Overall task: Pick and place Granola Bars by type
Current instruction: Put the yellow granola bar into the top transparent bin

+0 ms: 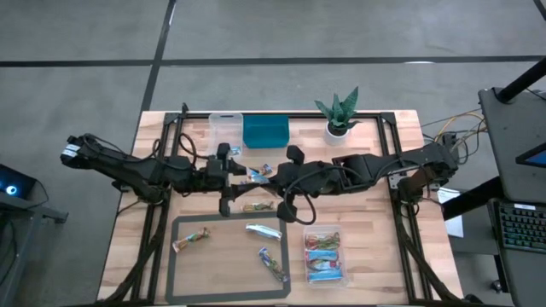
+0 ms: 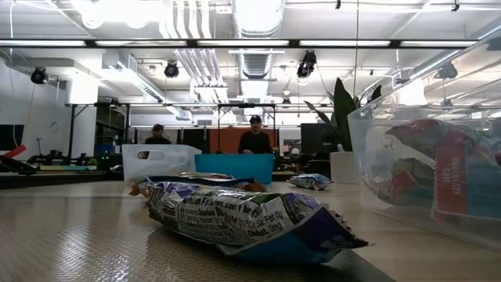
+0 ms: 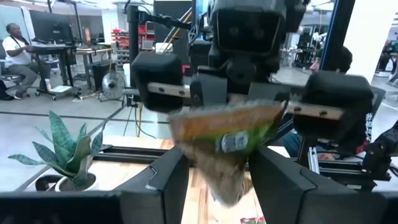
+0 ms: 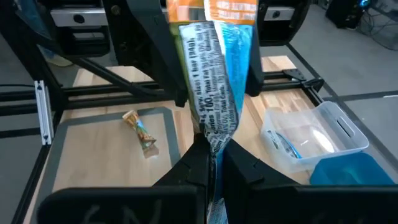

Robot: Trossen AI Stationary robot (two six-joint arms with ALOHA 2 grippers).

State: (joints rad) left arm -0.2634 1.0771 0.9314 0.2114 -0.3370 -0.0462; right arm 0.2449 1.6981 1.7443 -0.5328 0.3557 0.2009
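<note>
- While both arms meet over the table centre, the left gripper [image 1: 241,173] is part open and the right gripper [image 1: 275,173] clamps one bar [image 4: 219,93].
- Loose bars [image 1: 263,230] lie at 6 o'clock.

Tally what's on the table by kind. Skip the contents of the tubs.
Shiny wrapped granola bars outside the tubs: 5 (3 on the grey mat, 1 on bare wood, 1 held bar in the right gripper)
Clear plastic tubs: 2
Teal plastic bin: 1
Green potted plant: 1
Total: 9
</note>
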